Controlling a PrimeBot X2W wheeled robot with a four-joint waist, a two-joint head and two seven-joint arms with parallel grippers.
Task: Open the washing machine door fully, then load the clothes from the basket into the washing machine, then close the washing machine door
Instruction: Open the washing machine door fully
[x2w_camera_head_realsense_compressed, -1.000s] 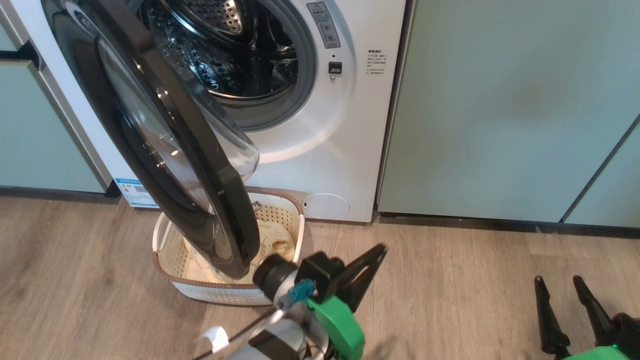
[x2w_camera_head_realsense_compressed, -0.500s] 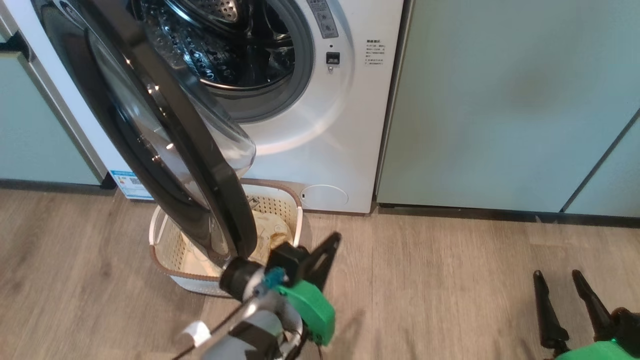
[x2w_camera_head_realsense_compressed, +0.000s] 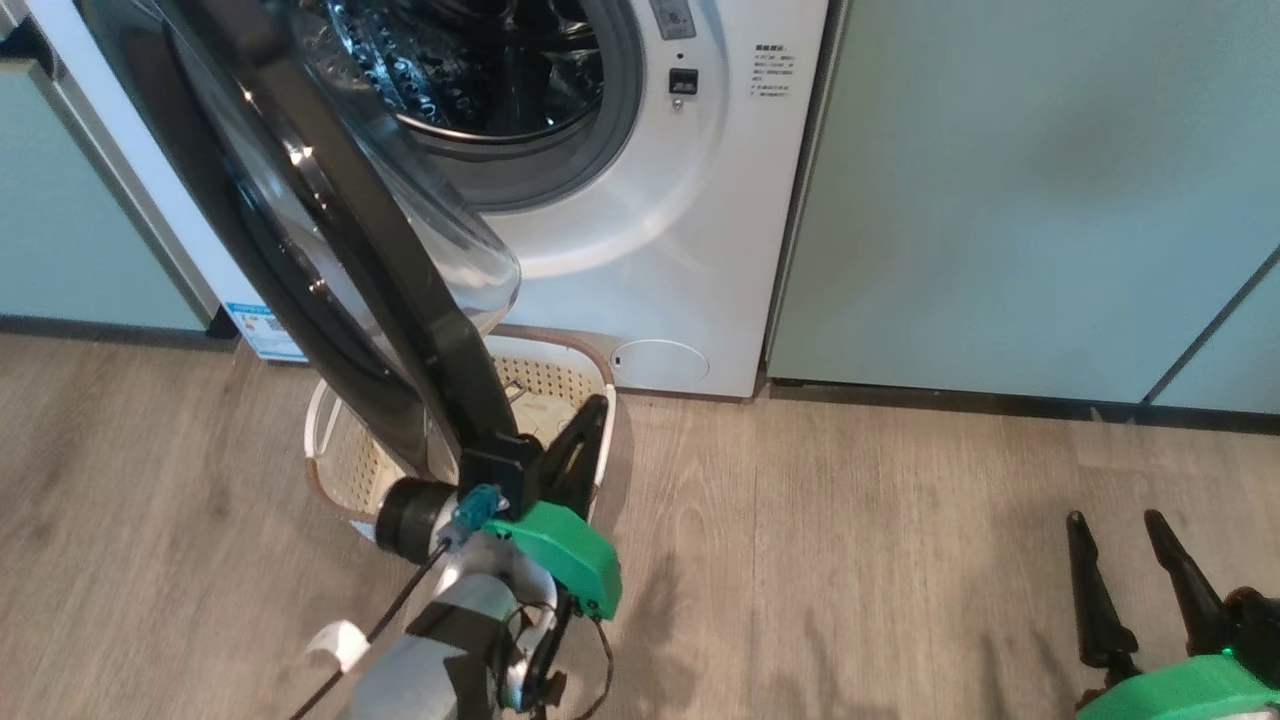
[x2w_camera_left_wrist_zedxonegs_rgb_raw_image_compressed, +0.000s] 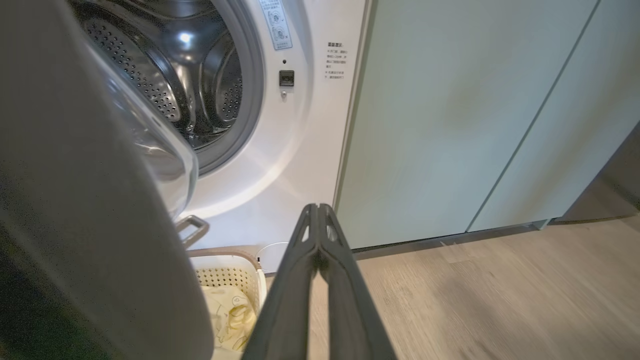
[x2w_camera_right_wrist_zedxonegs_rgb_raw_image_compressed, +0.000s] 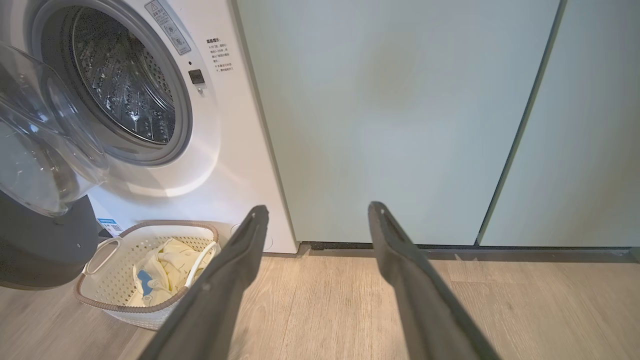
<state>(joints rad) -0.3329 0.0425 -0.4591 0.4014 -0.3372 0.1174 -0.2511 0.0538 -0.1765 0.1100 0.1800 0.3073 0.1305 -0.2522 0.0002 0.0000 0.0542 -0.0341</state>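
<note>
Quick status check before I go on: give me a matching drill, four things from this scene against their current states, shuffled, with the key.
Things:
1. washing machine door
2. clothes
3. left gripper
4. right gripper

States:
A. open, empty, above the floor
B. lying in the basket
C. swung open, drum exposed
D. shut, close beside the door's lower edge

Pairs: 1-C, 2-B, 3-D, 4-A
</note>
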